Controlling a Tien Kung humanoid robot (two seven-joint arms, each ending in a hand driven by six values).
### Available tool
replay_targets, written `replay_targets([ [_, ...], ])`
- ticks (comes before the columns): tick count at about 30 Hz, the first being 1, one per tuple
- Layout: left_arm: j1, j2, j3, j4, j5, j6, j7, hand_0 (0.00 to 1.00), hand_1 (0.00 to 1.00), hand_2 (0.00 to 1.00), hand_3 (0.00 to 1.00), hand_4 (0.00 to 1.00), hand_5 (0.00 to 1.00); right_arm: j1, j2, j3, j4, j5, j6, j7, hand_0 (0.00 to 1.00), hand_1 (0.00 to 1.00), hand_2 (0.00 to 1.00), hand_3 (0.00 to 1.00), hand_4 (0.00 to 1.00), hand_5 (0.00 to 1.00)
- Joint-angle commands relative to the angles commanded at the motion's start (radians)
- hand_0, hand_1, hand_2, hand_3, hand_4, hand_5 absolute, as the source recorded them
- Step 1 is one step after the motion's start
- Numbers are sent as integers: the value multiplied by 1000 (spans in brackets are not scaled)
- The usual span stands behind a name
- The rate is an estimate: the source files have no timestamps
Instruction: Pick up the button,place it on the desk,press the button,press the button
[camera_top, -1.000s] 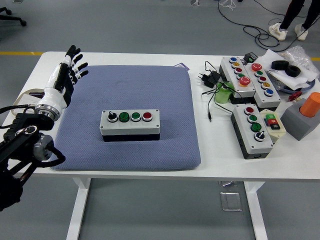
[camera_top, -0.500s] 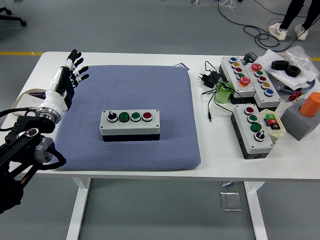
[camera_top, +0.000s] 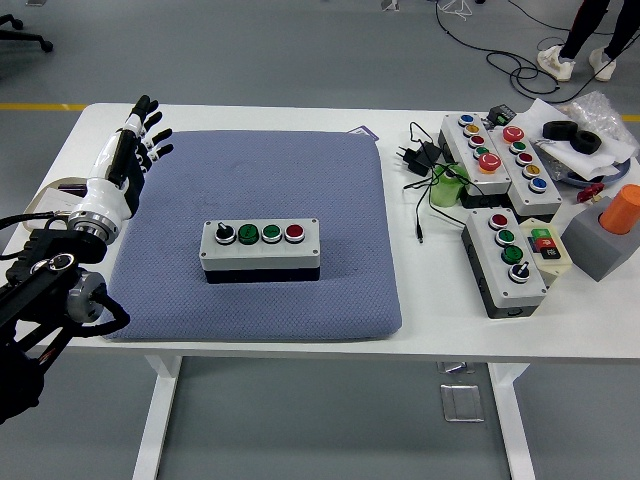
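Grey button box with black knob, two green, one red

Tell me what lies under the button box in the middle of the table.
The button box sits on a blue-grey pad spread over the white table. Anything beneath its base is hidden.

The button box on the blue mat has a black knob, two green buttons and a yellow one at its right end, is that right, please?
Not quite: in the head view the button box on the blue mat ends at the right in a red button, not yellow. The black knob and two green buttons are right.
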Motion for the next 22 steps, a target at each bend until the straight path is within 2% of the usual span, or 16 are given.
replay_targets([
  [10, -1, 1, -5, -1, -3, -3, -1, 870, 923, 989, 949, 688, 998, 2, 1, 1, 0, -2, -1, -1, 627, 477, 539, 582, 280, 22],
  [22, 10, 9, -30, -20, 7, -26, 2, 849, 912, 981, 948, 682, 998, 9, 2, -6, 0, -3, -6, -2, 627, 477, 539, 582, 280, 22],
])
